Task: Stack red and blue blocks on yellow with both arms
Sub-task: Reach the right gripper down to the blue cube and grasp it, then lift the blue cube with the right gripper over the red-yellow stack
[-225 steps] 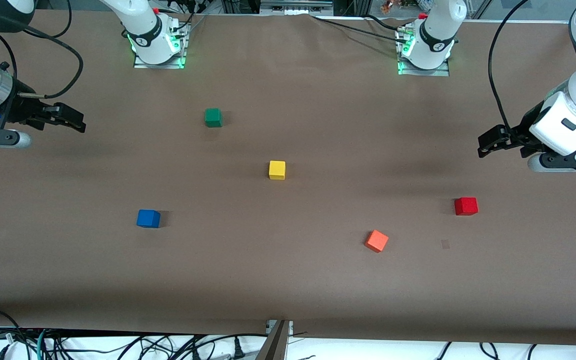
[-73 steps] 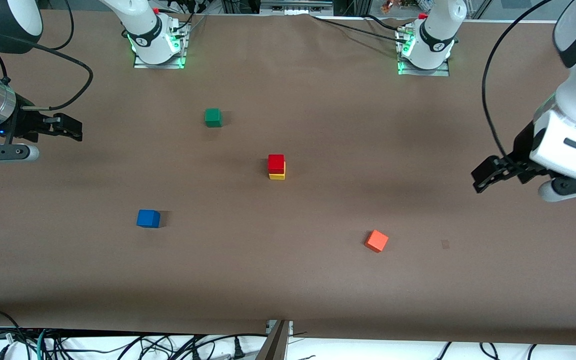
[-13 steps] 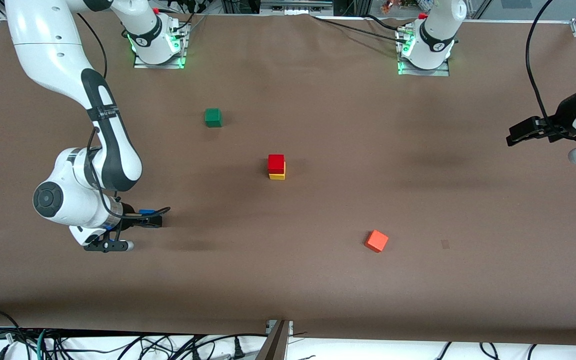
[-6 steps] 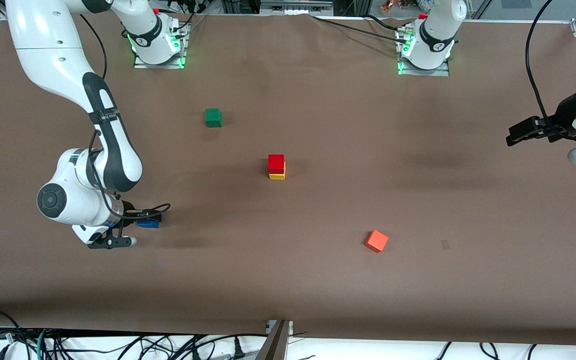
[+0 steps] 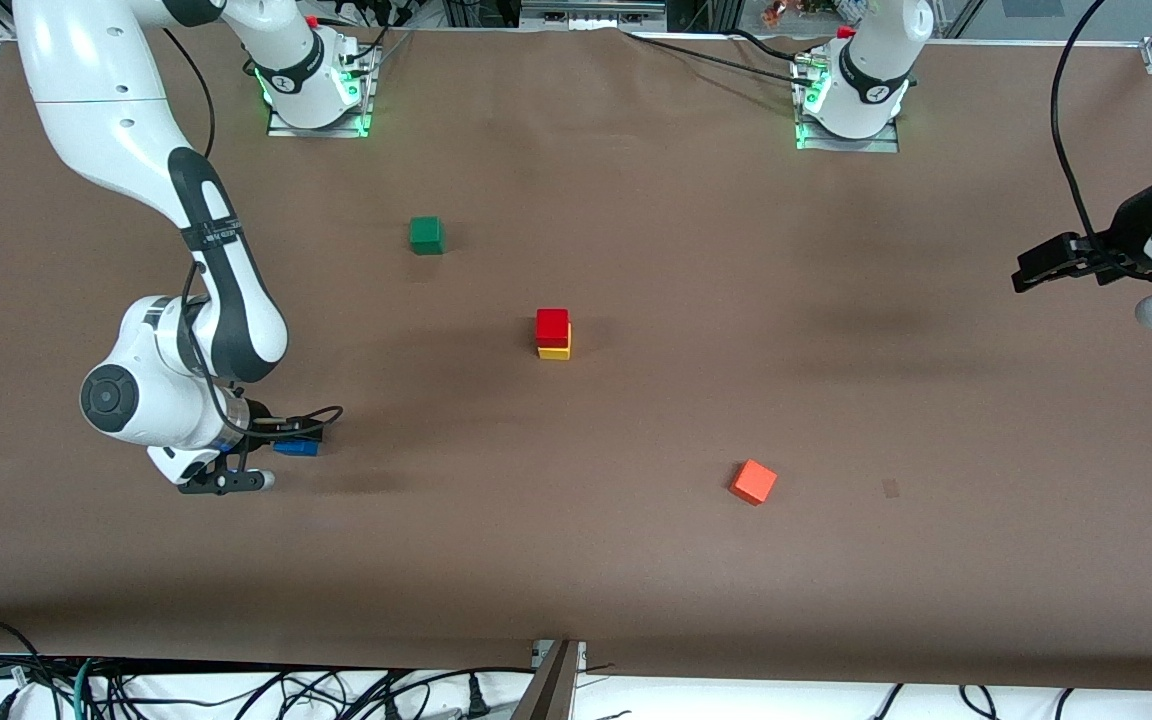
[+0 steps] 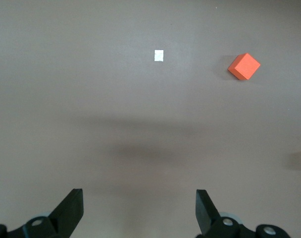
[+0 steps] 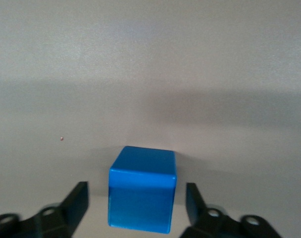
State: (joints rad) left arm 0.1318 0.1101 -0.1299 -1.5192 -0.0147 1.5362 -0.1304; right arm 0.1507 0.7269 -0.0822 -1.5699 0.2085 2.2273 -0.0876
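The red block (image 5: 552, 326) sits on top of the yellow cube (image 5: 555, 352) at the middle of the table. The blue block (image 5: 296, 448) rests on the table toward the right arm's end, nearer the front camera than the stack. My right gripper (image 5: 304, 438) is down at the blue block and open. In the right wrist view the blue block (image 7: 142, 188) stands between the fingers (image 7: 77, 198) with a gap on each side. My left gripper (image 5: 1036, 272) waits open and empty over the left arm's end of the table; it also shows in the left wrist view (image 6: 139, 198).
An orange-red cube (image 5: 754, 482) lies nearer the front camera toward the left arm's end; it also shows in the left wrist view (image 6: 244, 66). A green cube (image 5: 426, 235) sits nearer the bases. A small pale mark (image 6: 159, 55) is on the table.
My right arm has come down to the blue block, which stays on the table between the open fingers. The left arm has moved a little.
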